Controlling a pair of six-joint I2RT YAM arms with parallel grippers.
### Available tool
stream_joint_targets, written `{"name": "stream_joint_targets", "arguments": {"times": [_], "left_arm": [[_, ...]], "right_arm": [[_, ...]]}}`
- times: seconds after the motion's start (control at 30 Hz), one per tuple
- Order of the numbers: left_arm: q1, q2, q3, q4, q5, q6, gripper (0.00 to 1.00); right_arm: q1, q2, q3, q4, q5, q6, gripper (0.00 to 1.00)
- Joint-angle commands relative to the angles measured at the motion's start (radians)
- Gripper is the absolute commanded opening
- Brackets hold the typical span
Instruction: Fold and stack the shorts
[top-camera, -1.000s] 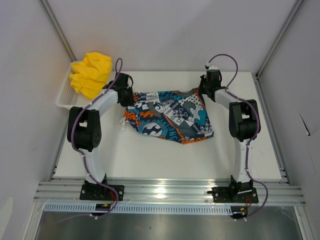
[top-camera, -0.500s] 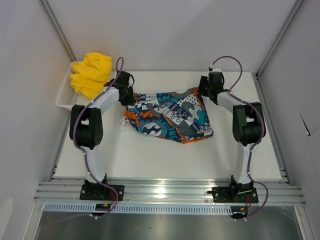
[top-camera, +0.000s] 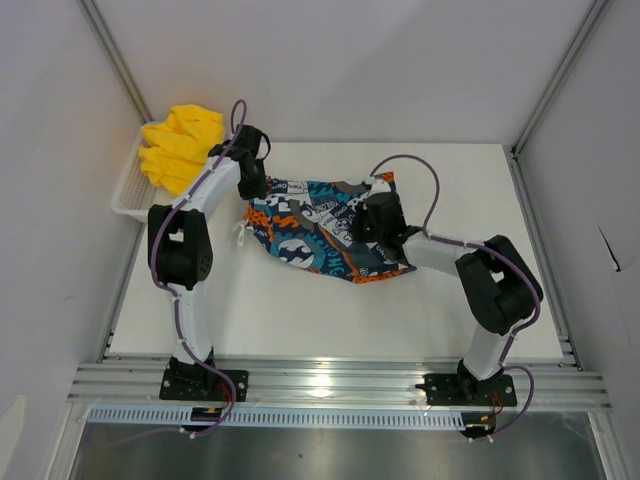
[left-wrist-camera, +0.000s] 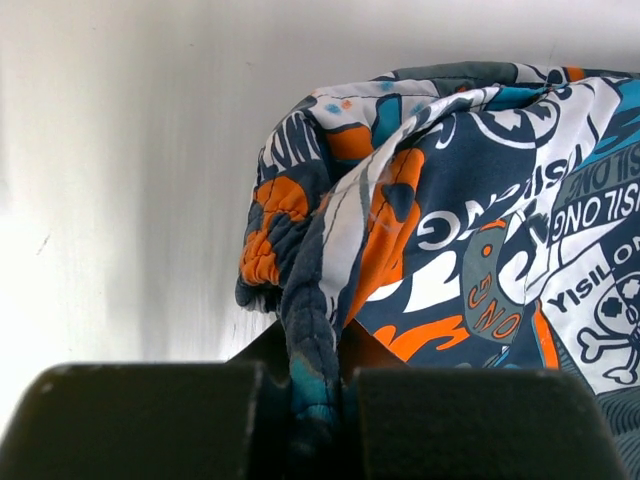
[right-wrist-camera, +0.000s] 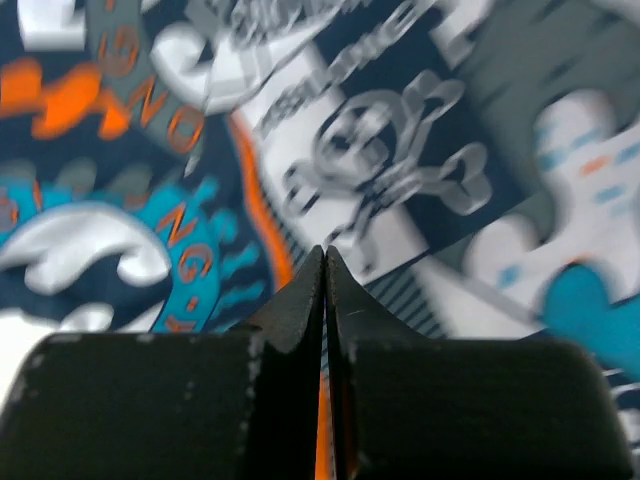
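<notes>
The printed shorts (top-camera: 315, 232) lie rumpled in the middle of the white table. My left gripper (top-camera: 252, 186) is shut on their far left corner. In the left wrist view a rolled edge of that cloth (left-wrist-camera: 318, 330) runs down between the fingers of the left gripper (left-wrist-camera: 320, 372). My right gripper (top-camera: 368, 222) hovers low over the right half of the printed shorts (right-wrist-camera: 400, 140). Its jaws (right-wrist-camera: 326, 256) are pressed together with no cloth between them. The yellow shorts (top-camera: 182, 146) sit bunched in the white basket (top-camera: 126, 196) at the far left.
The basket stands against the left wall at the table's far left corner. An aluminium rail (top-camera: 330, 382) carries both arm bases along the near edge. Enclosure walls close in the left, right and back sides.
My right gripper let go of the shorts' far right corner, swung left and nearer over their middle, and shut empty. The shorts' right side has drawn in leftward. The left gripper still holds its corner.
</notes>
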Motion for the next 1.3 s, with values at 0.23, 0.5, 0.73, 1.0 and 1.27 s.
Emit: {"name": "stream_joint_targets", "arguments": {"times": [0.23, 0.5, 0.73, 1.0, 1.27], "left_arm": [[-0.004, 0.016, 0.104, -0.104, -0.033, 0.012, 0.00], [-0.004, 0.023, 0.147, -0.162, -0.052, 0.021, 0.00], [-0.030, -0.013, 0.134, -0.217, -0.070, 0.001, 0.00], [-0.038, -0.092, 0.122, -0.251, -0.044, -0.037, 0.00], [-0.094, -0.087, 0.254, -0.395, -0.185, -0.049, 0.00]], "right_arm": [[0.170, 0.073, -0.015, 0.000, 0.097, 0.050, 0.00], [0.282, 0.176, 0.000, -0.023, 0.188, 0.089, 0.00], [0.359, 0.260, 0.054, 0.008, 0.172, 0.114, 0.00], [0.468, 0.340, 0.186, -0.003, 0.142, 0.151, 0.00], [0.485, 0.310, 0.215, 0.022, 0.077, 0.174, 0.09]]}}
